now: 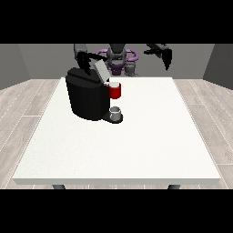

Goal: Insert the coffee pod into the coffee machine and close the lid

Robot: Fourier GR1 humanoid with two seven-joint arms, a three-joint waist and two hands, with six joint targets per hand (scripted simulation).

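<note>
Nearest the lens sat a grey cup [116, 112] under the coffee machine [86, 96], upper left; my view-left hand [83, 62] hung behind its raised lid [102, 70], view-right hand [167, 58] aloft, fingers drooping straight; pod in the machine's holder.

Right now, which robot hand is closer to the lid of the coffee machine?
Right, the robot's own. That robot hand, at the view's left, hangs just beside the raised lid above the coffee machine. The other robot hand, at the view's right, hovers far off to the side.
</note>
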